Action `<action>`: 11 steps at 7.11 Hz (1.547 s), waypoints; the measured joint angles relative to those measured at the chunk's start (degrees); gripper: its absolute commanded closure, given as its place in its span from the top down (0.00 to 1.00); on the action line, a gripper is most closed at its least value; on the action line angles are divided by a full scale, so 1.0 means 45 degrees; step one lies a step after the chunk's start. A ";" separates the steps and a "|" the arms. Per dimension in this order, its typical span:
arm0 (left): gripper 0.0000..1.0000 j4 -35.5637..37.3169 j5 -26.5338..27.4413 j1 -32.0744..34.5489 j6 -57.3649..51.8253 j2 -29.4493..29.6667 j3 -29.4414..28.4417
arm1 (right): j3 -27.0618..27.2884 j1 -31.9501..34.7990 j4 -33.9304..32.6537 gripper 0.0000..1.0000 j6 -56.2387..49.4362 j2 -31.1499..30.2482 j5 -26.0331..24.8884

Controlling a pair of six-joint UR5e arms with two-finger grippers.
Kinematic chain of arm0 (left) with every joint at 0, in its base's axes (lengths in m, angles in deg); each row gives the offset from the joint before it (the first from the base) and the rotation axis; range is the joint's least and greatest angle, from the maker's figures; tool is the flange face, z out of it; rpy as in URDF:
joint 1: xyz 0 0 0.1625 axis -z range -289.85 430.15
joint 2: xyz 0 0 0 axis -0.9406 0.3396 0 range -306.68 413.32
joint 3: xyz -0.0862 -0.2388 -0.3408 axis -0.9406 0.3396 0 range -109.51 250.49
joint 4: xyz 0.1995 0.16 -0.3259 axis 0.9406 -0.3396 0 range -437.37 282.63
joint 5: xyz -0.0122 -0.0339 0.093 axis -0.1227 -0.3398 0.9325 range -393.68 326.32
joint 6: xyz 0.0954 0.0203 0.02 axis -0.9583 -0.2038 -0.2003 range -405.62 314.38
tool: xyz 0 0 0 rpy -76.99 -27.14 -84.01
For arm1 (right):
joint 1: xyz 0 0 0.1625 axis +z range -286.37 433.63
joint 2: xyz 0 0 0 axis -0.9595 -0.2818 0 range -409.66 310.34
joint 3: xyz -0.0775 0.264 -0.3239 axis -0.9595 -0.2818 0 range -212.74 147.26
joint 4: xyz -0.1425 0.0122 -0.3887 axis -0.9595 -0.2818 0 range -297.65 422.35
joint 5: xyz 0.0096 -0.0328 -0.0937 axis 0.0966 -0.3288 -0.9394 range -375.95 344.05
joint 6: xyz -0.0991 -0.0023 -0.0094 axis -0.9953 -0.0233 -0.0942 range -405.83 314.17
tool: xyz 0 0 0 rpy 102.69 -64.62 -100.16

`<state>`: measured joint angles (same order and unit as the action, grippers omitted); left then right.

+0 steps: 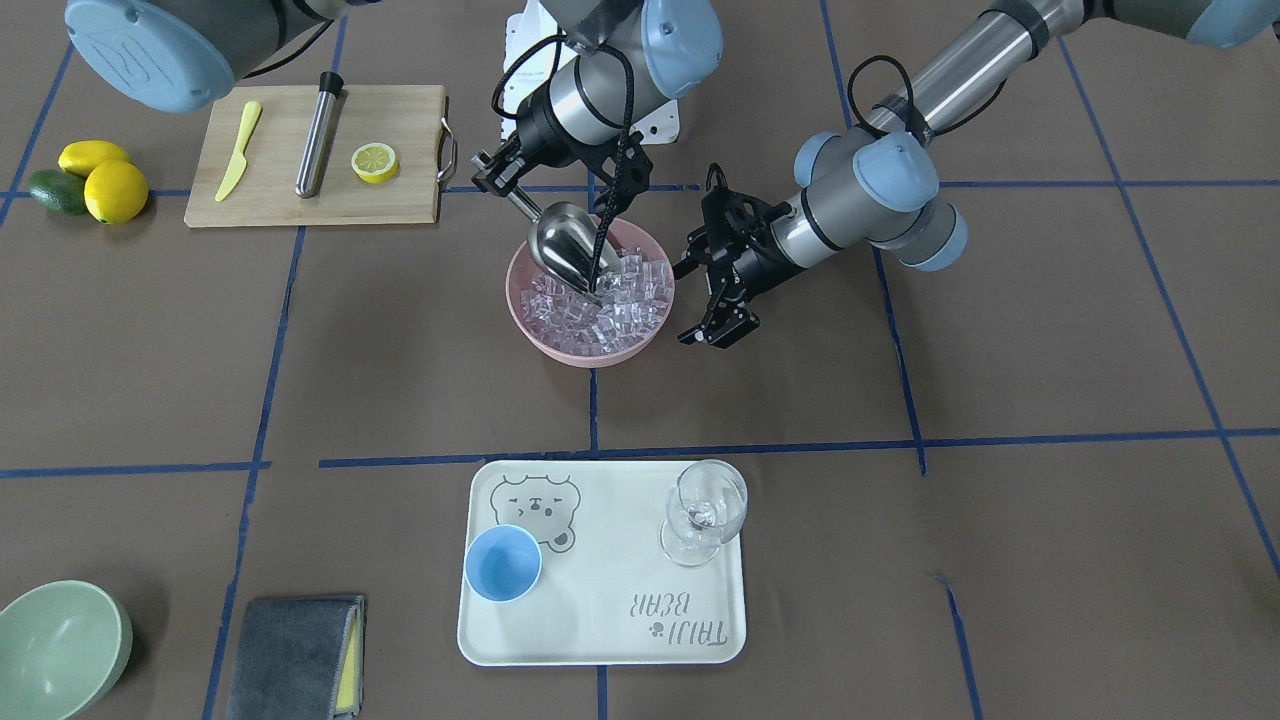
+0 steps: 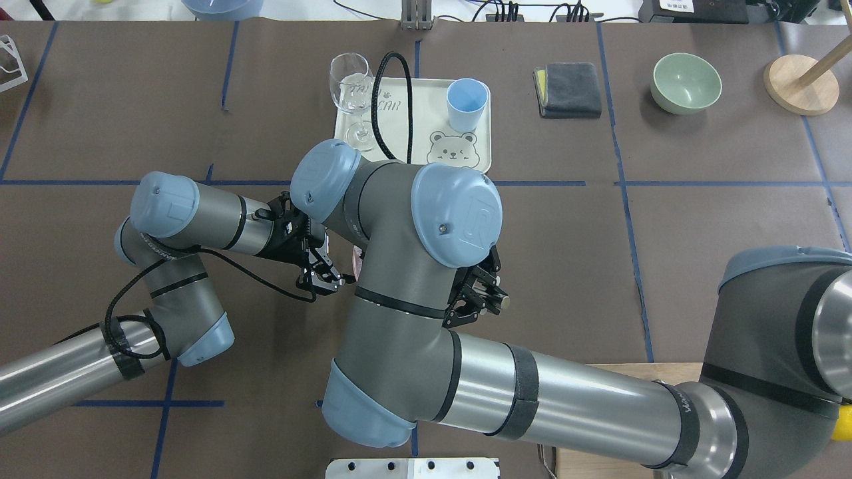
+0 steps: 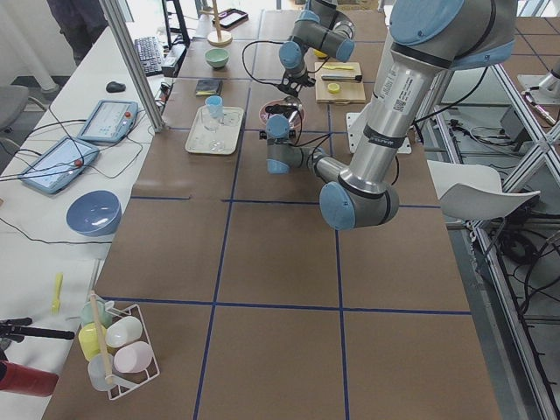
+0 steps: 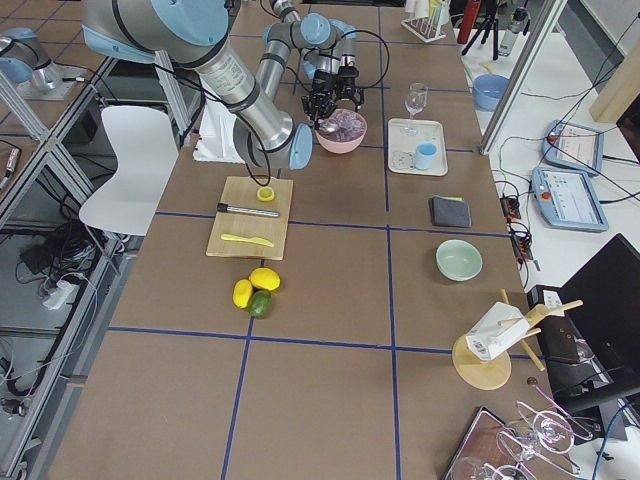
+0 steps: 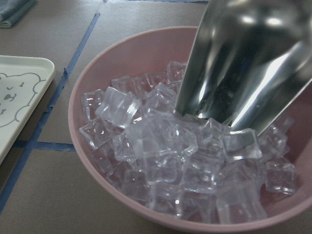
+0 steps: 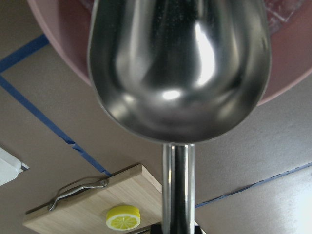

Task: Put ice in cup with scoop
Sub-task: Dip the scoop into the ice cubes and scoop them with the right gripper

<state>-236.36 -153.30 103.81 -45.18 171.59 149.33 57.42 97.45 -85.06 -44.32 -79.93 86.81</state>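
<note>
The steel scoop (image 1: pixel 562 245) is tilted down with its mouth in the heap of ice (image 1: pixel 615 310) inside a pink bowl (image 1: pixel 522 300). My right gripper (image 1: pixel 497 178) is shut on the scoop's rod handle, behind the bowl. The right wrist view shows the inside of the scoop (image 6: pixel 180 68). The left wrist view shows the scoop (image 5: pixel 243 63) with its tip in the ice (image 5: pixel 161 146). My left gripper (image 1: pixel 703 305) is open and empty beside the bowl. The light-blue cup (image 1: pixel 503 563) stands empty on a white tray (image 1: pixel 600 620), far from both grippers.
A clear wine glass (image 1: pixel 705 510) stands on the same tray. A cutting board (image 1: pixel 400 190) holds a yellow knife, a steel cylinder and a lemon half. Lemons and an avocado (image 1: pixel 90 180), a green bowl (image 1: pixel 60 650) and a grey cloth (image 1: pixel 295 655) lie further off.
</note>
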 measured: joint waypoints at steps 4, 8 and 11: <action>1.00 -0.0001 0.0000 0.0000 0.0000 0.0005 0.0000 | 0.0208 -0.0036 0.2054 0.00 0.0053 -0.1062 -0.0186; 1.00 -0.0001 0.0000 0.0000 0.0000 0.0005 0.0000 | 0.2630 0.0032 0.3483 0.00 0.0086 -0.2983 -0.0198; 1.00 -0.0001 0.0000 0.0000 0.0000 0.0005 0.0000 | 0.3091 0.0161 0.4785 0.00 0.0527 -0.3508 -0.0151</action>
<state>-236.37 -153.30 103.81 -45.18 171.62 149.33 71.33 98.18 -63.53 -41.95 -95.72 86.13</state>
